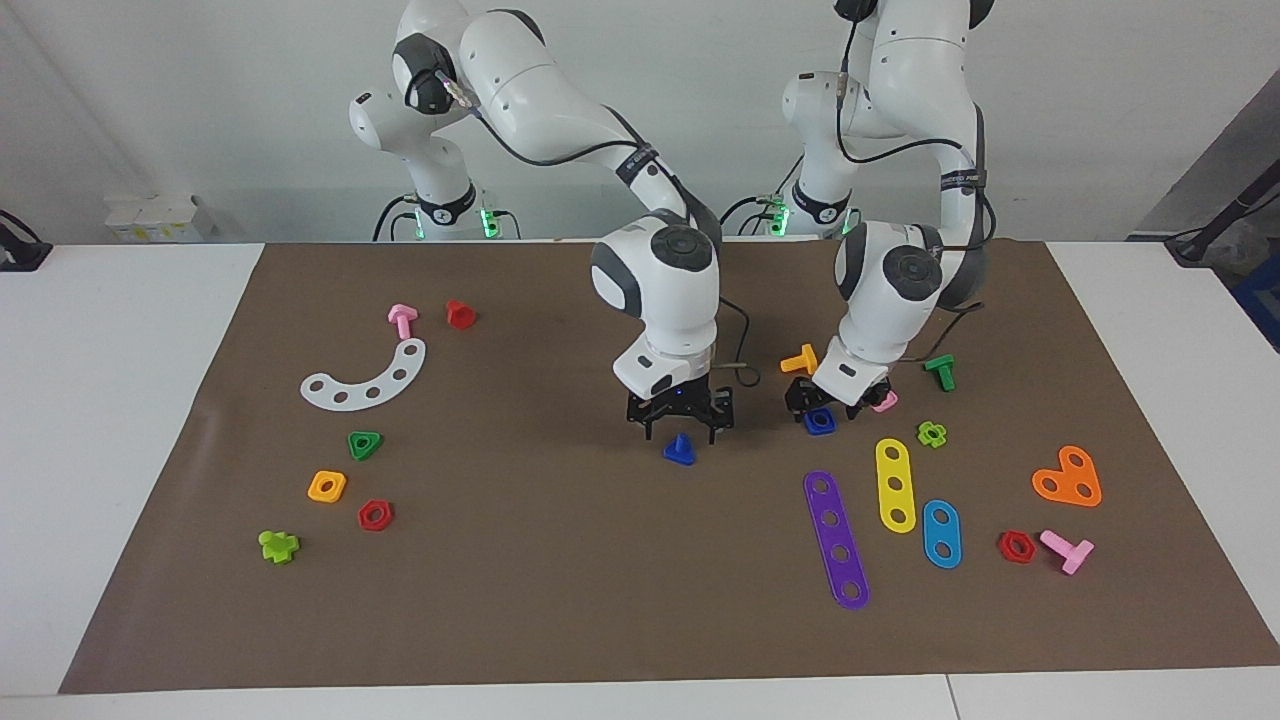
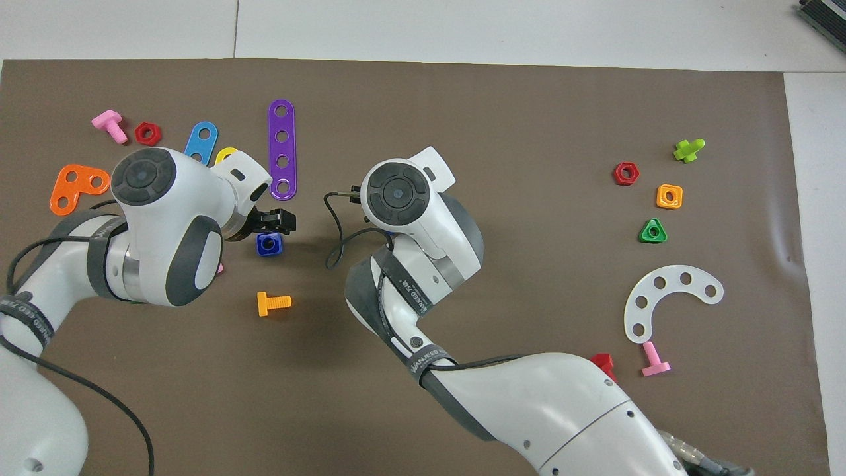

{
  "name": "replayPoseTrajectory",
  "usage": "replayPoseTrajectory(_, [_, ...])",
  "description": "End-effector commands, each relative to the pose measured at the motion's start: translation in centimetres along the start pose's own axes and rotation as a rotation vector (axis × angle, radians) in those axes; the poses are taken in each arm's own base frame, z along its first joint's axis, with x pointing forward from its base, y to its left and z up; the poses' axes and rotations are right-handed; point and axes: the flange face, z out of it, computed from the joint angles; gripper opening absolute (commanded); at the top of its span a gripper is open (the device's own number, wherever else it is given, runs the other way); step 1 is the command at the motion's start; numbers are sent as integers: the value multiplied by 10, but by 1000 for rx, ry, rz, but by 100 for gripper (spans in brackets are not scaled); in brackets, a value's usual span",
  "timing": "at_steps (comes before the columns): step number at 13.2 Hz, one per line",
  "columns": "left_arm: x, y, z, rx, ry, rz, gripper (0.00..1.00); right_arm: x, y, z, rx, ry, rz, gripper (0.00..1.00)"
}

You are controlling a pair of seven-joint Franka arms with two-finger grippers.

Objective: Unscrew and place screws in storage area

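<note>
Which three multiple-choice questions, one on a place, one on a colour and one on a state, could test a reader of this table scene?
1. What is the right gripper over?
A) the white curved strip
B) the blue bolt
C) the orange plate

2. What colour is the longest straight strip?
A) yellow
B) green
C) purple

3. How are the right gripper's fingers?
A) open
B) shut on the bolt
C) shut on a red nut

Answers:
1 B, it hangs directly above the bolt standing on the mat.
2 C, the four-hole purple strip outreaches the yellow strip and the blue strip.
3 A, the fingertips stand apart on either side of the bolt.
</note>
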Motion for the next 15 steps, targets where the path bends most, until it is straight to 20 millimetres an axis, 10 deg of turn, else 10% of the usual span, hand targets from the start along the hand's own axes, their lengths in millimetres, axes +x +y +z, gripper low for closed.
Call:
replayPoseTrajectory(1, [16,-30,-66,1,-83,-10,100,-8,-2,4,-7,-6,-7,67])
replayPoseTrajectory(3, [12,-71,-102,-5,-99,21,100,-12,-1,10,-15,-17,-11,48])
replayPoseTrajectory(7, [-14,-129,-154,49,-134,98,100,-18,0,14,-22,-29,-20,47])
replayPoseTrajectory(9, [-27,-140,-183,55,-109,103,100,-19,1,15,-23,-32,-27,30])
replayPoseTrajectory(10, [-35,-141,-196,57,-102,100,100,-19,1,14,-24,-32,-33,0])
replayPoseTrajectory(15, [-56,-136,-264,57,-118,99,100,-2,14,0,-56,-53,-95,0])
